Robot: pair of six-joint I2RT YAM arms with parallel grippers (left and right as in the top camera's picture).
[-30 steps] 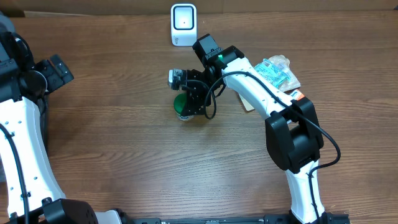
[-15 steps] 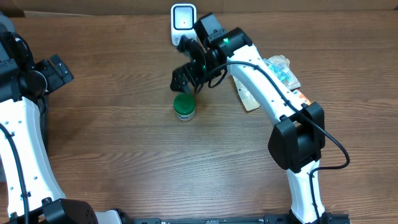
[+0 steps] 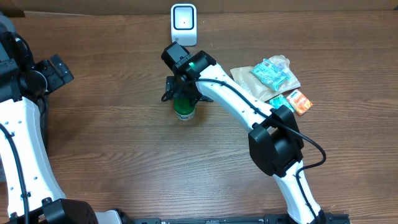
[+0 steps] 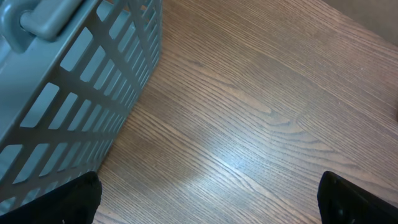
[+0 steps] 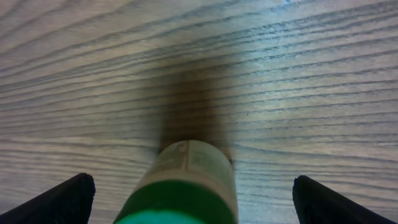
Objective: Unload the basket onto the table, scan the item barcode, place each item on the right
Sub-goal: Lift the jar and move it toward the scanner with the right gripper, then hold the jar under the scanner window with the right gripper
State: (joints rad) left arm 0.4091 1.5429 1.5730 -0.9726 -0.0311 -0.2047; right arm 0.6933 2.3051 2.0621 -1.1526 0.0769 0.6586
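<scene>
Far left of the overhead view: left gripper [image 3: 57,68] parked near the edge, jaws spread wide, gripping nothing. Same story from its wrist camera, just bare wooden table [image 4: 261,93] between the fingers and a grey slatted basket [image 4: 62,93] filling the upper left. Moving to the middle: white scanner [image 3: 183,23] at the top edge, and a little below it the right gripper [image 3: 182,93] hanging over a green-lidded jar [image 3: 185,112]. Jaws wide open there too, one finger off to each side of the jar, not touching it as far as the wrist view shows. Jar standing on the table, just left of centre frame. Over on the right: a teal packet [image 3: 273,71], a clear pouch [image 3: 247,84] and an orange packet [image 3: 300,101] bunched together, well apart from the jar.
</scene>
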